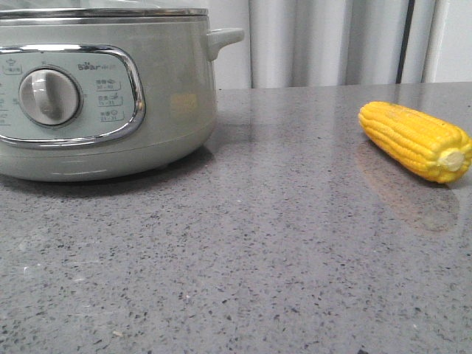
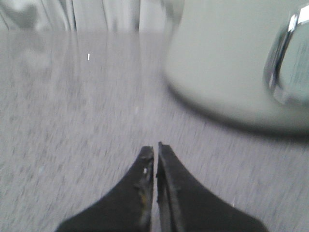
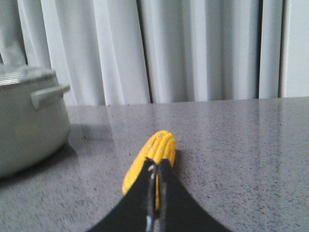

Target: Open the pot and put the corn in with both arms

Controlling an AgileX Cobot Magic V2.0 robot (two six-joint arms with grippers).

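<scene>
Pale curtains hang behind a grey speckled stone desk, polished enough to mirror what sits on it. From the front, the pot stands at the far left with its lid on, dial and panel facing us, side handle pointing right. The corn lies well apart at the right, stub end toward us. Neither arm shows here.

The left wrist view is blurred. The left pincer has its tips pressed almost together and holds nothing, low over bare desk, with the pot near.

The right wrist view shows the right pincer likewise closed to a sliver and empty, just short of the corn, which lies lengthwise away from it; the pot is off to the left.

Nothing seems done yet. I'd say both pincers must open first. The left should take the lid squarely and lift straight; the right should grip the cob across its middle, since it could roll on that slick top.
</scene>
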